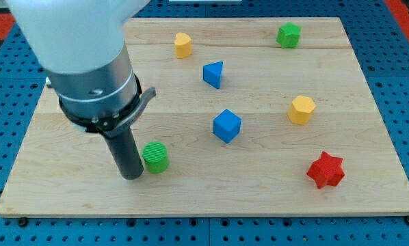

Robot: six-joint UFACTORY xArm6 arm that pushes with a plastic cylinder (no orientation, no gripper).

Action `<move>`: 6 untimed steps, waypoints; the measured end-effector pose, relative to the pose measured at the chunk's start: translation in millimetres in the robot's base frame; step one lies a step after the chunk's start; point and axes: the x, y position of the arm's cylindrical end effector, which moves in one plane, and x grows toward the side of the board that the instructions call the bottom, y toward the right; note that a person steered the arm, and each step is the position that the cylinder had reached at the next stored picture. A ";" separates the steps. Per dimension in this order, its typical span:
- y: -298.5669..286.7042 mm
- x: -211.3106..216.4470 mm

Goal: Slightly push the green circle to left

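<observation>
At about seven o'clock on the tabletop [68, 195], my tip [132, 176] stands touching the green circle [155, 157], pressed to its nine o'clock side. It is a bare rod tool with nothing to open or hold. By my judgement approach is unfinished: the tip must round to three o'clock, then nudge briefly toward nine.
</observation>
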 end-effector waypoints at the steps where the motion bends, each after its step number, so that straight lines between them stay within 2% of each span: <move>1: 12.5 17.4; 2: 25.2 24.5; 3: 55.8 11.9; 4: 36.7 -2.6; 6: 50.9 -44.1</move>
